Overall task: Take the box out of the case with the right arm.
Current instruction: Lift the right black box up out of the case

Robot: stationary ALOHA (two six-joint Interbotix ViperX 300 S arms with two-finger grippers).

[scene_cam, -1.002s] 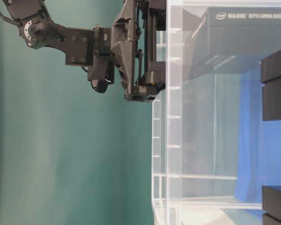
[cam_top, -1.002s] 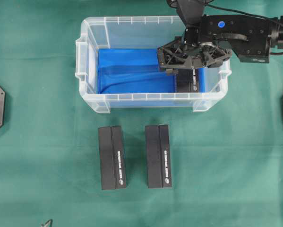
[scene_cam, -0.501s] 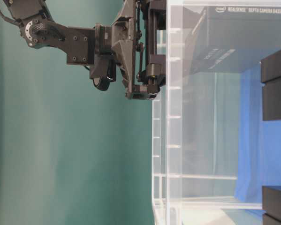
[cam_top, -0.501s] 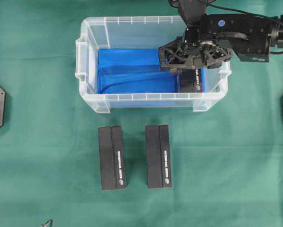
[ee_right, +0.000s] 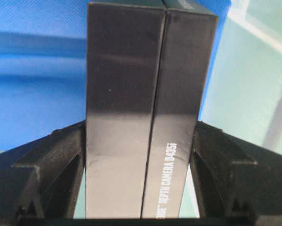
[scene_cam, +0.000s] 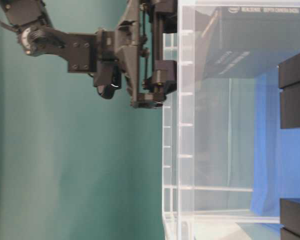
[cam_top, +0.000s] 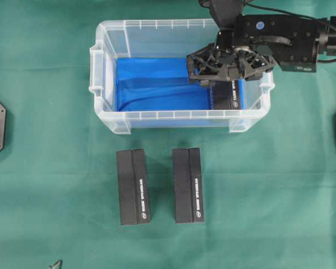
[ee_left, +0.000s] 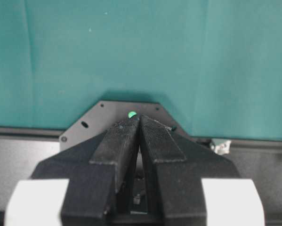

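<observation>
all-black lattice right gripper (ee_right: pixel 140 183) clamped on both long sides of black rectangular box (ee_right: pixel 145 108), box at right end inside clear plastic case (cam_top: pixel 106 120) with blue lining. risk: tilted box catching case rim during lift, or slipping on smooth sides.

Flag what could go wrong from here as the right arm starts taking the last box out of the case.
1. The box sits in the case's right end; lifted crooked, it may catch the wall or rim.
2. The right gripper clamps only the box's sides; the glossy faces could slip.
3. If it snags, the light case might shift toward the two boxes on the cloth.
</observation>
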